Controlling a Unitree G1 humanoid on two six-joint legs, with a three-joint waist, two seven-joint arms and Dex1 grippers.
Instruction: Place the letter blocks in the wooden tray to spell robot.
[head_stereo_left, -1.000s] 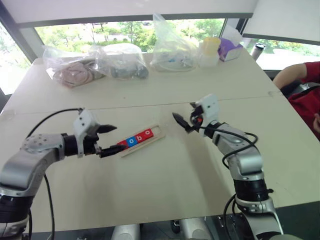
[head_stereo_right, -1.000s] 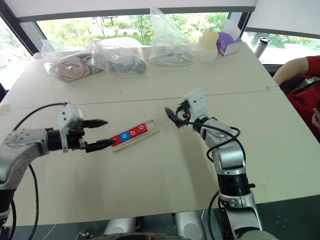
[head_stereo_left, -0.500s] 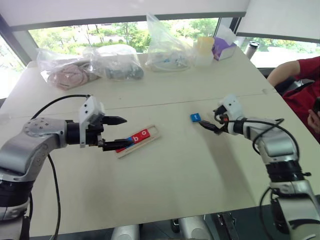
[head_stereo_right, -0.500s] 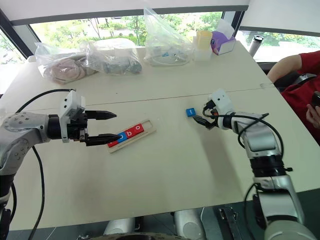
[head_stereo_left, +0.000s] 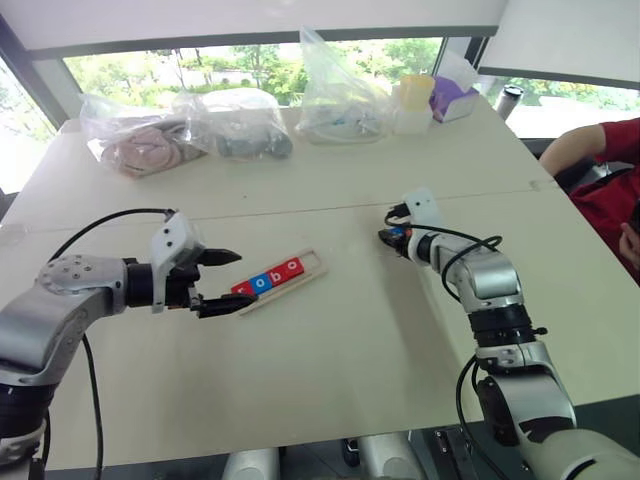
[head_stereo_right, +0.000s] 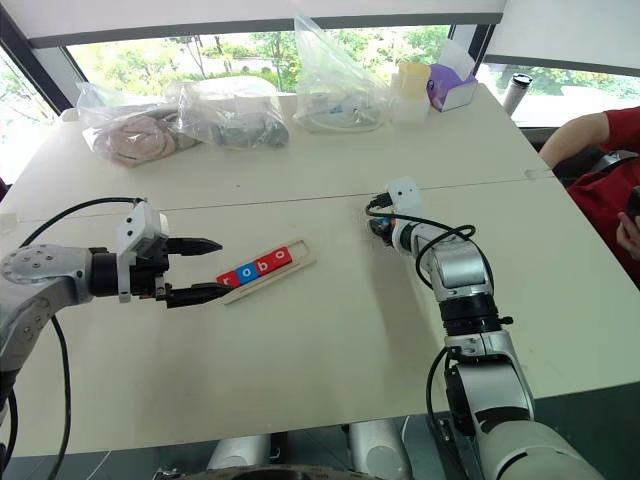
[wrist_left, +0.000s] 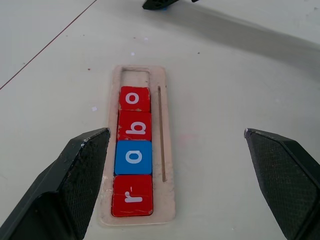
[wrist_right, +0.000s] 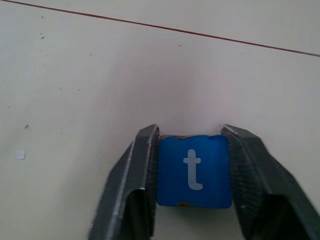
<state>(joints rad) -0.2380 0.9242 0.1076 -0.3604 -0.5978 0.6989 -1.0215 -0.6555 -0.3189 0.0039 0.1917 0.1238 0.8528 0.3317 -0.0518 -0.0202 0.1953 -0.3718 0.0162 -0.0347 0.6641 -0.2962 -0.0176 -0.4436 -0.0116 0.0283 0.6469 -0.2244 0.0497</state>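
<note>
Right wrist view shows the right gripper (wrist_right: 192, 175) clamped on a small blue square letter block with a white "t" (wrist_right: 194, 170), one black finger pressed against each side of it, the block low against the pale tabletop (wrist_right: 75, 90). In the left eye view this gripper sits right of centre, well apart from the narrow pale wooden tray (head_stereo_left: 275, 282), which lies slanted near the middle of the tabletop. Four flat square letter blocks fill the tray in a row: a red "r" block (wrist_left: 132, 195) at the end nearest the left gripper, then a blue "o" block (wrist_left: 133, 157), a red "b" block (wrist_left: 134, 125) and a red "o" block (wrist_left: 134, 98), with one vacant slot (wrist_left: 135, 77) at the far right end. The left gripper (head_stereo_left: 222, 282) hovers just left of the tray with its fingers spread wide apart, holding nothing. Along the far edge of the tabletop lie several clear plastic bags (head_stereo_left: 340, 95), and a person's red sleeve (head_stereo_left: 610, 150) shows at the right.
</note>
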